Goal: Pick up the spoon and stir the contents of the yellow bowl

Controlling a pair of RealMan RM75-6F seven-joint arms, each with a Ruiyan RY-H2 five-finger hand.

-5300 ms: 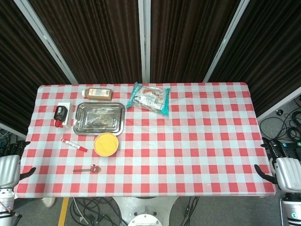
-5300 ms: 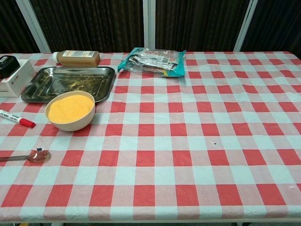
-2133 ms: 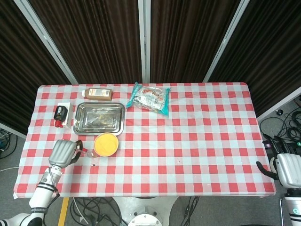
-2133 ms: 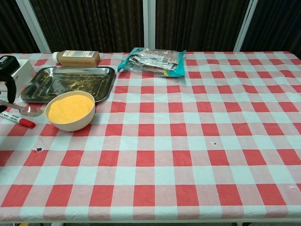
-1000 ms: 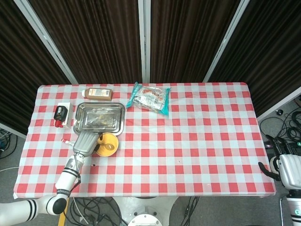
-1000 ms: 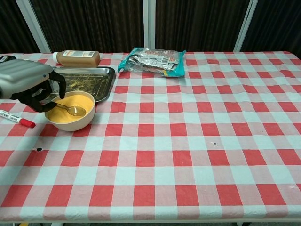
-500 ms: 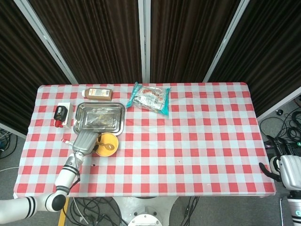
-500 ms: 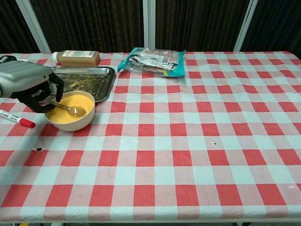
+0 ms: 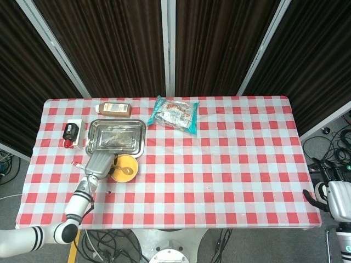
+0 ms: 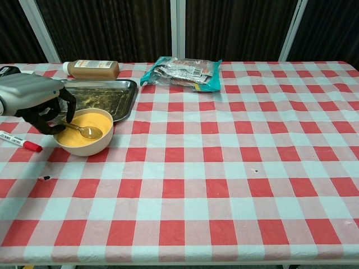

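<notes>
The white bowl [image 10: 92, 147] [image 9: 129, 174] of yellow powder stands left of centre on the checked table, just in front of the metal tray. My left hand [image 10: 35, 102] [image 9: 98, 164] hovers over the bowl's left rim and grips the handle of the spoon [image 10: 85, 131]. The spoon's bowl end lies in the powder. My right hand [image 9: 339, 194] hangs off the table's right edge in the head view, holding nothing; how its fingers lie is unclear.
A metal tray [image 10: 112, 95] sits behind the bowl, a brown bottle [image 10: 92, 69] behind that. A red marker [image 10: 21, 142] lies left of the bowl, a white box with a black item [image 9: 73, 133] further back, and a snack bag [image 10: 185, 72] at the back centre.
Since the earliest frames my left hand picked the spoon up from the table's front left and brought it into the bowl. In the last second it held still.
</notes>
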